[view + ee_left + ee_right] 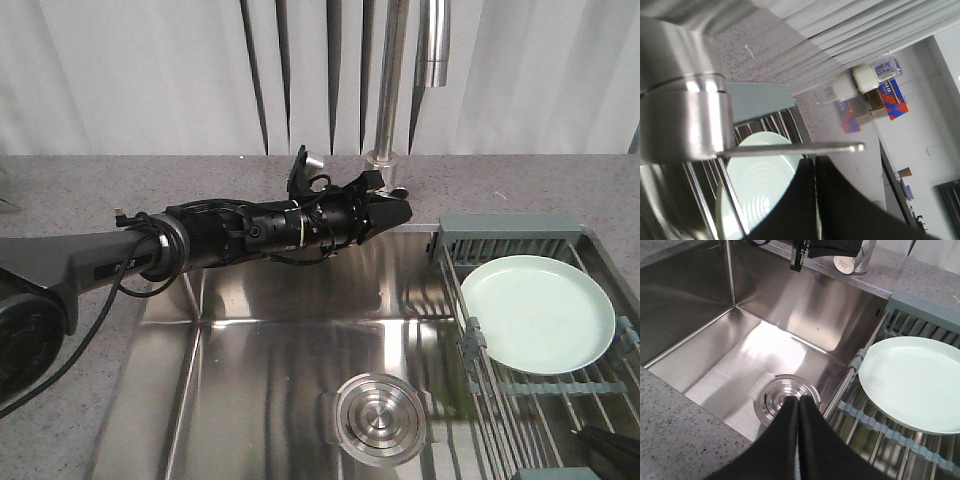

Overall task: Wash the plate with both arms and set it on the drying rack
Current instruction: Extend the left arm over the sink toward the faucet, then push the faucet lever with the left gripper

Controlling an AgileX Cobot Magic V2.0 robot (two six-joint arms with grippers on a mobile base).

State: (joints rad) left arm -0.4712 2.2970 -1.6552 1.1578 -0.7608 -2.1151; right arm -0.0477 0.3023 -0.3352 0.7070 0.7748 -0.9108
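1. One plate [538, 312], pale mint green, lies flat on the wires of the one drying rack [470, 345]. The rack spans the right part of the sink [260, 330].
2. The plate sits just in front of the rack's slotted grey compartment [510, 240], touching no claw.
3. One round steel drain [380, 417] is set in the sink floor, left of the rack and apart from the plate.
4. Two arms are in view. The left arm [200, 240] reaches across above the sink's rear wall; its left claw [400, 212] hangs near the base of the one tap [390, 80], well left of the plate.
5. Left claw: fingers [835, 200] pressed together with nothing between them, just under the tap's thin lever [800, 148].
6. Right claw [798, 402]: fingers together, holding nothing, poised over the near sink edge, with the drain just beyond its tips and the plate to its right.
7. On the grey speckled surface [100, 190] beyond the rack, a clear-and-white container and a red-and-blue one [860, 85] stand side by side.
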